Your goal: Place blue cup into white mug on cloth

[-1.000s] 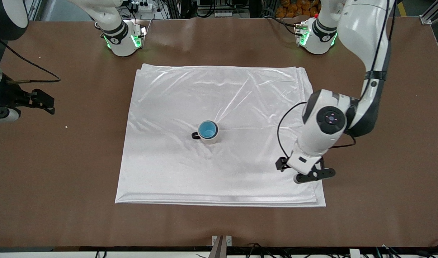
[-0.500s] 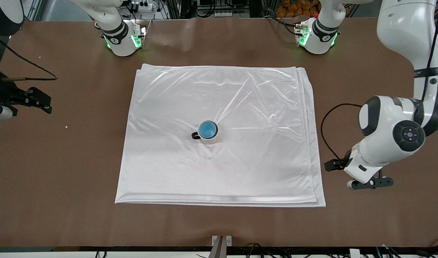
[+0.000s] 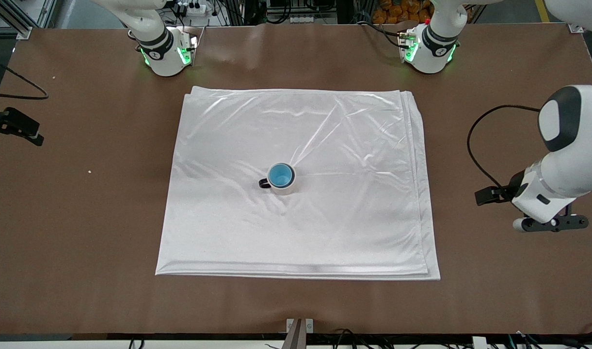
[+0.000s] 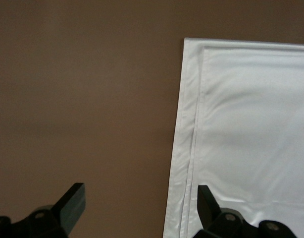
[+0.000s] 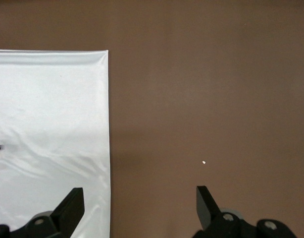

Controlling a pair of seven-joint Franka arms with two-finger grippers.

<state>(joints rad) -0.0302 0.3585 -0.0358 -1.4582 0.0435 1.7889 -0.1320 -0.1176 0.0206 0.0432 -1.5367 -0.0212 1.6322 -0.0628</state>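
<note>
The blue cup (image 3: pixel 280 175) sits inside the white mug (image 3: pixel 288 188), which stands upright near the middle of the cloth (image 3: pixel 325 131); the mug's black handle points toward the right arm's end. My left gripper (image 3: pixel 551 224) is open and empty over bare table just off the cloth's edge at the left arm's end; its wrist view (image 4: pixel 139 203) shows the cloth's corner (image 4: pixel 251 124). My right gripper (image 5: pixel 139 203) is open and empty over bare table beside the cloth's edge (image 5: pixel 48 124); in the front view only a black part of that hand (image 3: pixel 14 127) shows.
The brown table (image 3: pixel 82 242) surrounds the cloth. A small white crumb (image 3: pixel 89 171) lies on it toward the right arm's end, also in the right wrist view (image 5: pixel 204 162). The two arm bases (image 3: pixel 166 53) (image 3: pixel 429 48) stand along the edge farthest from the front camera.
My left gripper has moved off the cloth's corner and out over bare table toward the left arm's end. My right hand has drawn back toward the right arm's end. Cup and mug have not moved.
</note>
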